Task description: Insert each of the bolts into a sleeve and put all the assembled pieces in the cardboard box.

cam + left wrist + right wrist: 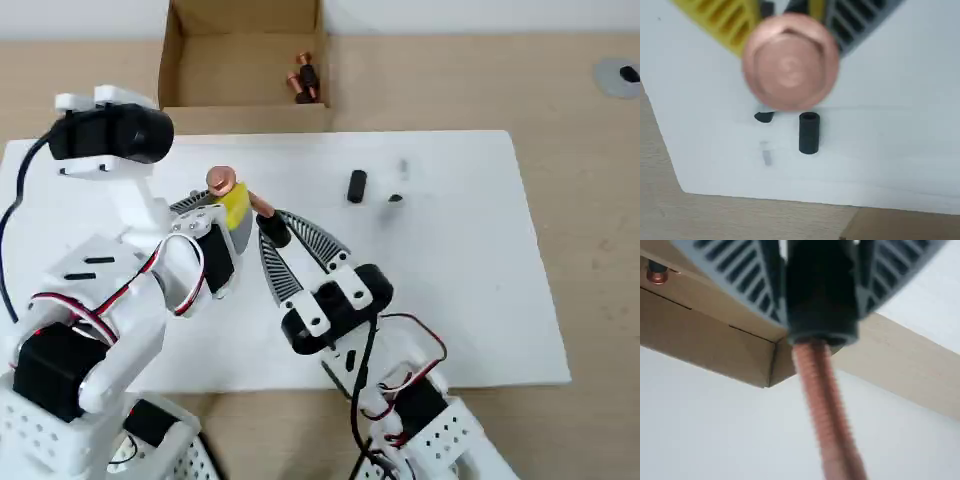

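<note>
Here, the left hand (222, 203) is closed around a copper bolt (790, 60) just below its head. The right hand (276, 240) is clamped on a black sleeve (822, 295), and the bolt's threaded shank runs into the sleeve's end where the two hands meet above the white sheet (460, 280). Beyond them a loose sleeve (357, 186) lies on the sheet, apart from both hands, and farther out, at the sheet's far edge on the wooden surface (590, 200), stands the cardboard box (172, 60) with assembled pieces (303, 78) lying near one side wall.
</note>
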